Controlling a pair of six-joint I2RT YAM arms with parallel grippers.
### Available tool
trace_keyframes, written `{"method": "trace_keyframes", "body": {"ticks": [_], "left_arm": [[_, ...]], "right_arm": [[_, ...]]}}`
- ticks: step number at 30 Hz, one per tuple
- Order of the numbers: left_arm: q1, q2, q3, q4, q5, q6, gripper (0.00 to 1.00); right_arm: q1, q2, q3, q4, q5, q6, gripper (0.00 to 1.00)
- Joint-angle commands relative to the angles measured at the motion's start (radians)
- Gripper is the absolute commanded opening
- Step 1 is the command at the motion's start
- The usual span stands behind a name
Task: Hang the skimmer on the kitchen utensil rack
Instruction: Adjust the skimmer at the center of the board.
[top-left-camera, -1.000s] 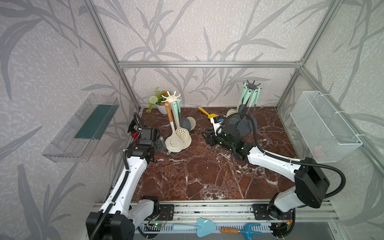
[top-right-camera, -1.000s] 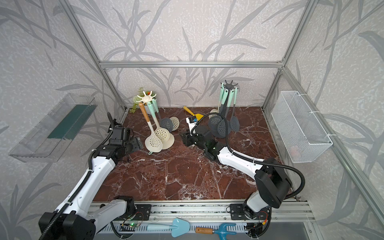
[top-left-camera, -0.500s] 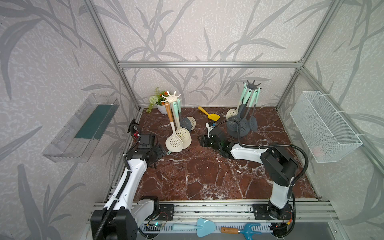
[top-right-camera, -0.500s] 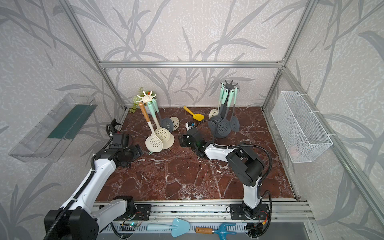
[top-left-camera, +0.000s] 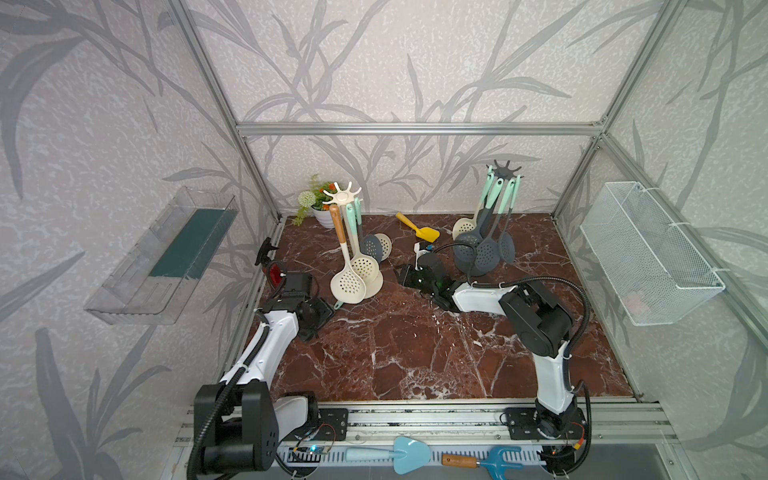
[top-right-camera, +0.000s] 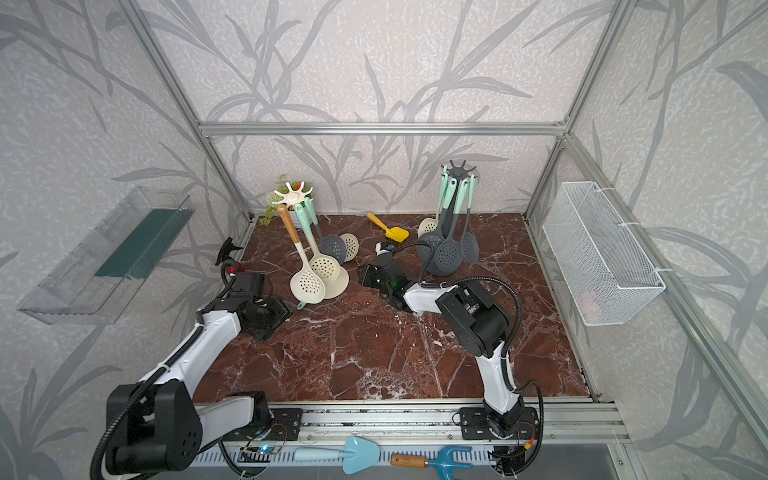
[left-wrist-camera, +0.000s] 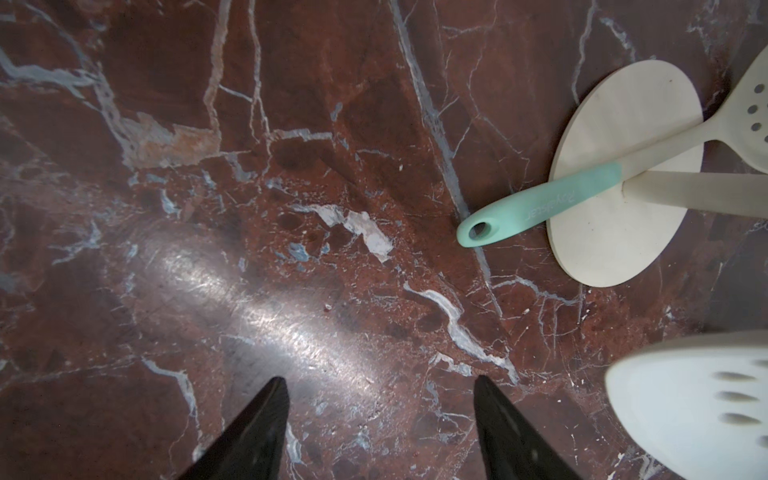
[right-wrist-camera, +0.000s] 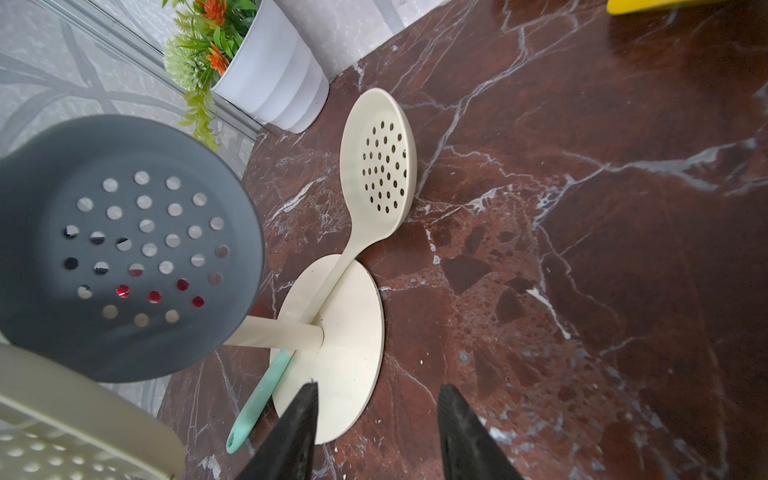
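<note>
Skimmer first: found lying flat on the marble table, on no hook. Saw its cream perforated bowl on the stone near the white plant pot, its stem crossing the round base of the cream utensil rack beside the post, its mint handle running off the base onto the marble. Picked out the same handle in the left wrist view, hanging hole at its end, resting just past the base rim.

Found the left gripper pointing down at bare marble, jaws well apart, nothing between them, nothing gripped. Noted the handle's holed end ahead of the black fingertips, clearly apart from both, untouched.

Found the right gripper low over the table by the rack's base, jaws parted to a moderate gap, empty. Saw one fingertip over the base rim, close to the mint handle; could not tell contact from that angle.

Counted three more hanging from the cream rack in both top views: a wood-handled cream skimmer, a mint-handled cream skimmer, a grey skimmer. Spotted a grey rack further along the back, loaded with utensils, and a yellow scoop lying between the two racks.
</note>
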Motion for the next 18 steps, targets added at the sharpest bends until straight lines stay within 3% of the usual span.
{"method": "trace_keyframes", "body": {"ticks": [1,10,15,18], "left_arm": [[0.009,0.025,-0.01,0.032,0.006,-0.037,0.65],[0.019,0.126,-0.056,0.219,0.206,-0.207,0.45],[0.022,0.165,-0.073,0.318,0.238,-0.289,0.24],[0.026,0.204,-0.076,0.373,0.248,-0.317,0.18]], "right_arm": [[-0.012,0.016,0.013,0.059,-0.019,-0.01,0.48],[-0.029,0.002,-0.021,0.096,-0.032,-0.029,0.48],[-0.039,-0.006,-0.032,0.111,-0.03,-0.041,0.47],[-0.04,-0.004,-0.03,0.115,-0.03,-0.046,0.47]]}}
